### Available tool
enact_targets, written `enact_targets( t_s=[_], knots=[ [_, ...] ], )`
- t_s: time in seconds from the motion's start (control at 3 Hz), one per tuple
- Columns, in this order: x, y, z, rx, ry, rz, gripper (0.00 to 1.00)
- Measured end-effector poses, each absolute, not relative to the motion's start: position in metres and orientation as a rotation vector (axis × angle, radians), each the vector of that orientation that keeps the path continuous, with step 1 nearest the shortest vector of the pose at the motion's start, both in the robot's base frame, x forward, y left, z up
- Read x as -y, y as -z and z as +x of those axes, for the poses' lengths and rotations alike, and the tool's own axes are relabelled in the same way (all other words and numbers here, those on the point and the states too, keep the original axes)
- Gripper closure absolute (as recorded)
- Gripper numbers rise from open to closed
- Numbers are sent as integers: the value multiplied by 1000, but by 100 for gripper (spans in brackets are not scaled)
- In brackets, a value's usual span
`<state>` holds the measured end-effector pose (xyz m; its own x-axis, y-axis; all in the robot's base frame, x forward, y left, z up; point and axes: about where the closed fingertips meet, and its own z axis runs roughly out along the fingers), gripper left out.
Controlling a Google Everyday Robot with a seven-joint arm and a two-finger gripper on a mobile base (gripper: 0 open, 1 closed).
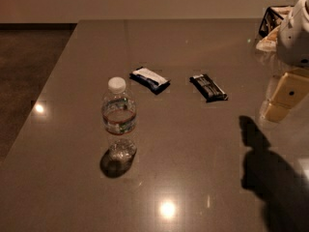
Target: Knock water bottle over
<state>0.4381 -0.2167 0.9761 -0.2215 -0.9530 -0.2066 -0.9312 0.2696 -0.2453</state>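
Observation:
The water bottle (119, 120) stands upright on the grey-brown table (193, 144), left of the middle. It is clear and ribbed, with a white screw cap and a red and green label band. My gripper (282, 100) hangs at the right edge of the view, below a white arm part (297, 30). It is well to the right of the bottle, apart from it, and holds nothing that I can see.
Two flat dark snack packets lie behind the bottle, one with white and blue (149, 79), one black (208, 87). More items (270, 25) sit at the far right corner. The arm's shadow (270, 178) falls at the front right. The table's left edge (46, 88) runs diagonally.

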Motion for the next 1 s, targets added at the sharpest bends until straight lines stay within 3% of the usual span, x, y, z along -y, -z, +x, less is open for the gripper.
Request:
enact_targets(
  t_s=[0.33,1.0],
  knots=[
    [217,-976,438,-2232,98,-1725,0],
    [192,-967,416,-2093,-113,-1736,0]
  ],
)
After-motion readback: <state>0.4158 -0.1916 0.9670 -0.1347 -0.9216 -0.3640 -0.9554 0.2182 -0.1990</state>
